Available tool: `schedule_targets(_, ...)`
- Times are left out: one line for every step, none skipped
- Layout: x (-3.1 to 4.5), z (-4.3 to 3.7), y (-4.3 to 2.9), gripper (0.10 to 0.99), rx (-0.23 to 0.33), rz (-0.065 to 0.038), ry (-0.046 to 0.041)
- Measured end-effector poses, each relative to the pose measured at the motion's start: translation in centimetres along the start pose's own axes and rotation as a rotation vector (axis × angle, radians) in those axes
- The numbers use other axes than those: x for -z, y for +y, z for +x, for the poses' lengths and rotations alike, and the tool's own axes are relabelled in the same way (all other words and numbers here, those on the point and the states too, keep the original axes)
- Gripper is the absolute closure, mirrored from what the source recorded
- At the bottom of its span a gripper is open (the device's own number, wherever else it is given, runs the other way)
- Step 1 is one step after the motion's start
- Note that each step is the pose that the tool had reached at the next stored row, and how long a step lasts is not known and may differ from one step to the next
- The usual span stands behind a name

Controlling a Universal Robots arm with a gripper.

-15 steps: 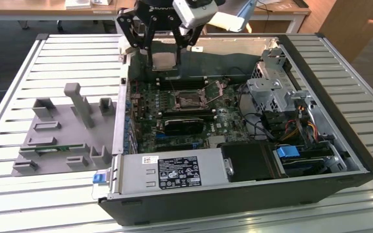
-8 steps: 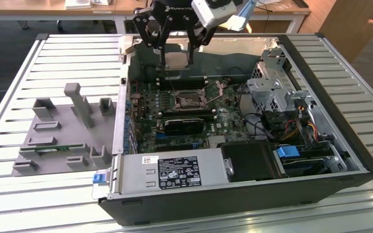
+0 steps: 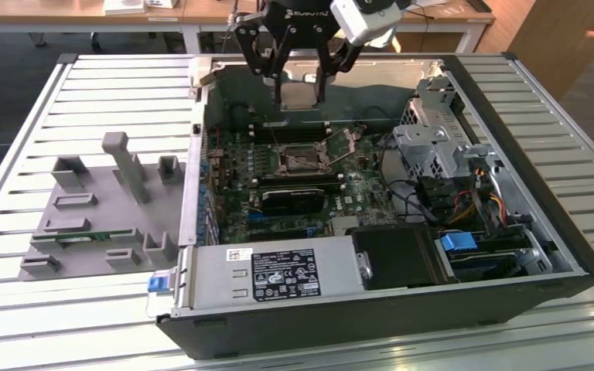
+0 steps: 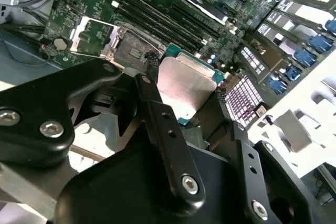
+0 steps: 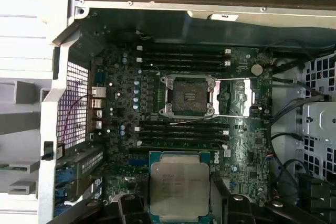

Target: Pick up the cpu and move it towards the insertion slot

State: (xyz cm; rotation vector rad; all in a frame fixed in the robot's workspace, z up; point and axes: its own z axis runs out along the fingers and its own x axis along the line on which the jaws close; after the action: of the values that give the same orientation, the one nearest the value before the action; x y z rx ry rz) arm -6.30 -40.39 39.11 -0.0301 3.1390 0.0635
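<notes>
my gripper (image 3: 300,99) is clamping the cpu (image 3: 299,96) | I am hanging above the motherboard (image 3: 364,189) | insertion slot (image 3: 302,157) is lying open below

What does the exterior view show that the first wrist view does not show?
Only the exterior view: the silver labelled power box.

Only the first wrist view: the dark centre of the square silver socket, seen squarely.

Both: the green motherboard and the square silvery cpu held in the black tool.
</notes>
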Motion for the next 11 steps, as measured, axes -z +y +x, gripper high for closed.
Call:
schedule_targets(-0.02, -0.30, 0.04, 0.545, 0.000, 0.000, 0.0001)
schedule_targets(-0.05, -0.60, 0.09, 0.545, 0.000, 0.000, 0.0003)
schedule_targets(-0.08, -0.88, 0.15, 0.545, 0.000, 0.000, 0.0004)
schedule_targets(-0.11, -1.15, 0.24, 0.545, 0.000, 0.000, 0.0006)
schedule_targets(-0.15, -1.40, 0.34, 0.545, 0.000, 0.000, 0.0007)
schedule_targets(-0.18, -1.64, 0.47, 0.545, 0.000, 0.000, 0.0010)
schedule_targets(-0.23, -1.86, 0.62, 0.545, 0.000, 0.000, 0.0011)
schedule_targets(-0.27, -2.06, 0.81, 0.545, 0.000, 0.000, 0.0012)
schedule_targets(-0.32, -2.22, 0.98, 0.545, 0.000, 0.000, 0.0012)
schedule_targets(-0.36, -2.38, 1.16, 0.545, 0.000, 0.000, 0.0012)
schedule_targets(-0.40, -2.53, 1.34, 0.545, 0.000, 0.000, 0.0013)
